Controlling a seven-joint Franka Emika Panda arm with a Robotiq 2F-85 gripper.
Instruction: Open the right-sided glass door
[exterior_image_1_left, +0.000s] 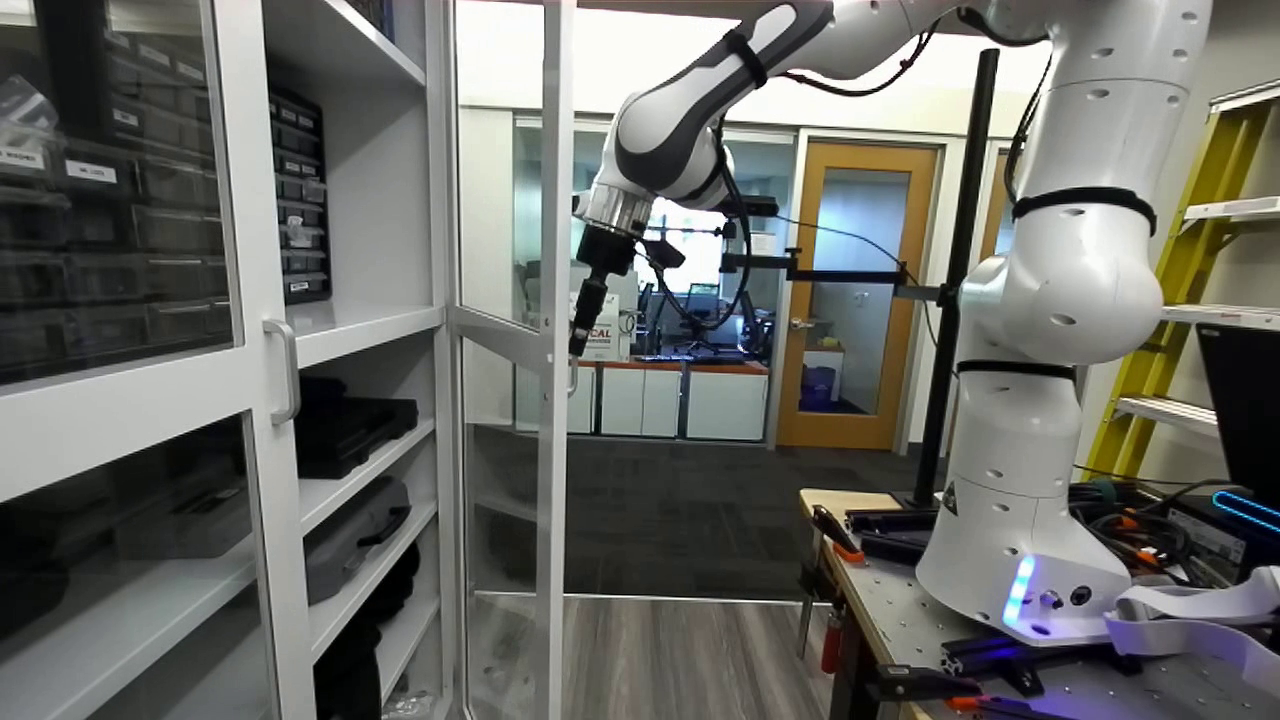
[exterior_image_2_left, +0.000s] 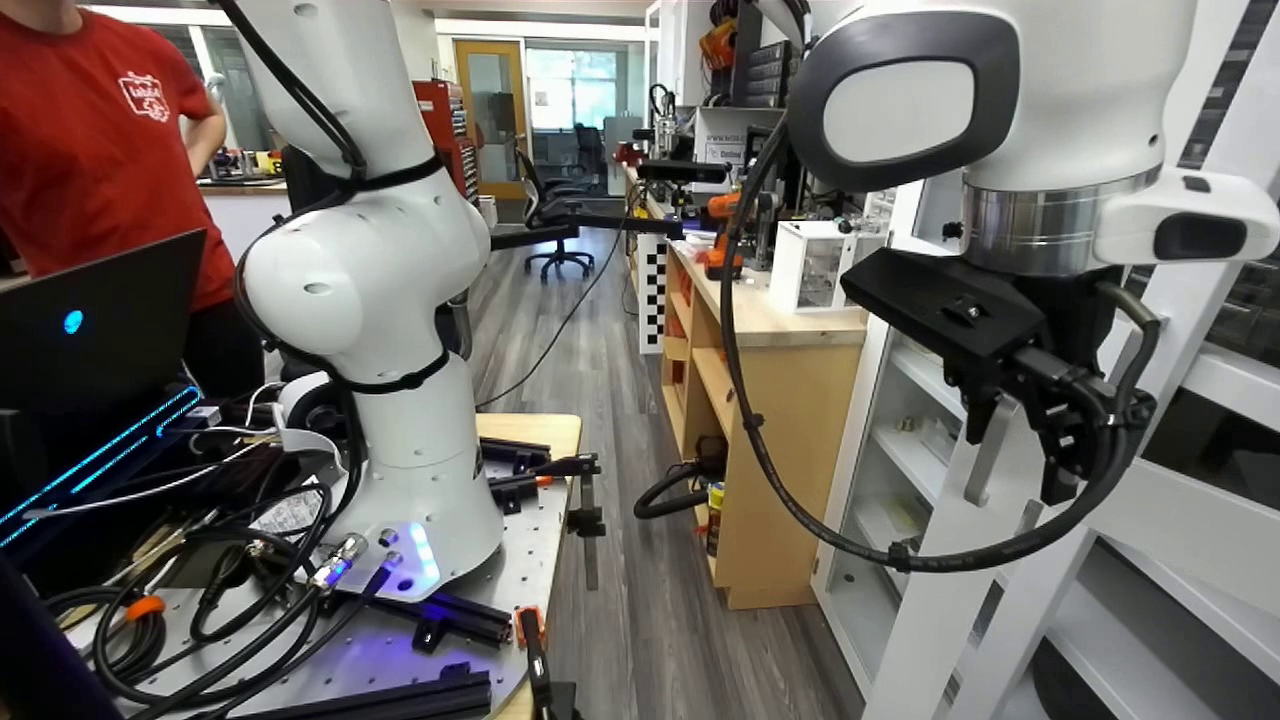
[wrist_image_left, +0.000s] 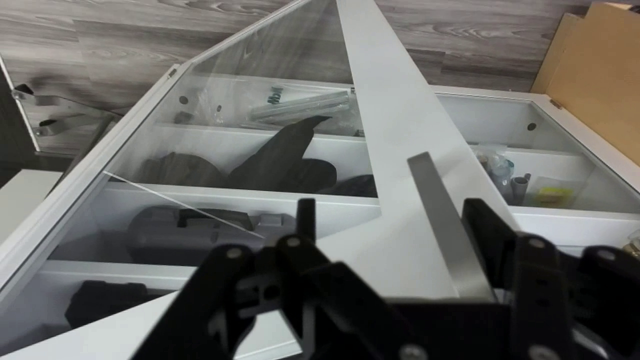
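Note:
The right-sided glass door has a white frame and stands partly swung out from the cabinet. It also shows in an exterior view and in the wrist view. Its grey bar handle runs at a slant between my fingers, close to the right-hand finger in the wrist view; I cannot tell if they touch. The handle also shows between the fingers in an exterior view. My gripper is open, its fingers spread around the handle at the door's free edge. The gripper also shows in both exterior views.
The left door has its own handle. Shelves behind the glass hold a grey case and dark items. A wooden bench adjoins the cabinet. The robot's table stands opposite. A person in red stands behind it.

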